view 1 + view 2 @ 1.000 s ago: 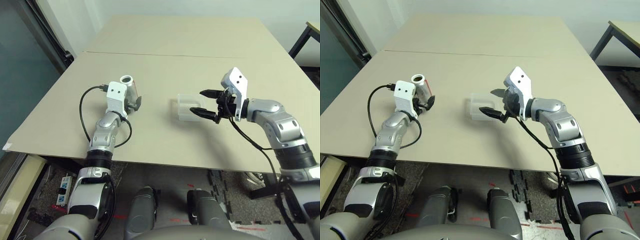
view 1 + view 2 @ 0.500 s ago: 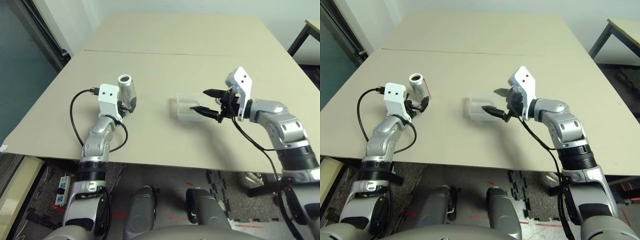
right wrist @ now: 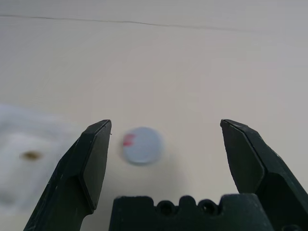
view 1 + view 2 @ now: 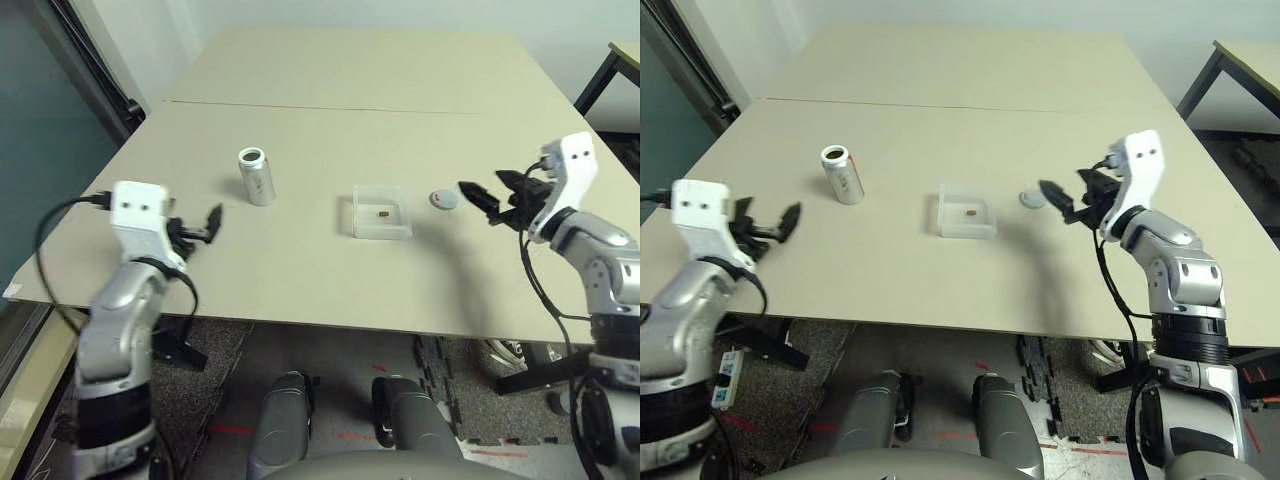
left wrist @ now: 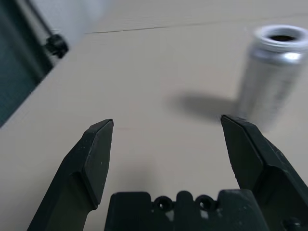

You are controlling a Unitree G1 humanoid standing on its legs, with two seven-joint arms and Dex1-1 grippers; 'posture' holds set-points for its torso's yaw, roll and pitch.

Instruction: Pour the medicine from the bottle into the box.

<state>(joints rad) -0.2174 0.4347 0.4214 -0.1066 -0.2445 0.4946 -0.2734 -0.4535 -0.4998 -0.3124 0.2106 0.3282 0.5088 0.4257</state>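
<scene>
Clear plastic box sits mid-bench with one small brown pill lying inside it, so the pour looks done. Bottle stands upright and uncapped on the bench, well to the box's left, long axis vertical, mouth up; whether anything remains inside cannot be told from these views. Grey cap lies flat just right of the box, red mark showing. Left gripper hangs released and empty near the bench's front left edge, fingers spread wide, pointing forward; the bottle stands ahead of it and off toward the middle, apart from both fingers. Right gripper is likewise released and empty, fingers wide, pointing in toward the cap, which lies just ahead of its tips and nearer one finger than the other in the wrist view. Judgement: if recapping follows, the right arm is nearer the cap, the left nearer the bottle; the cap's flatness would leave little edge to pinch.
</scene>
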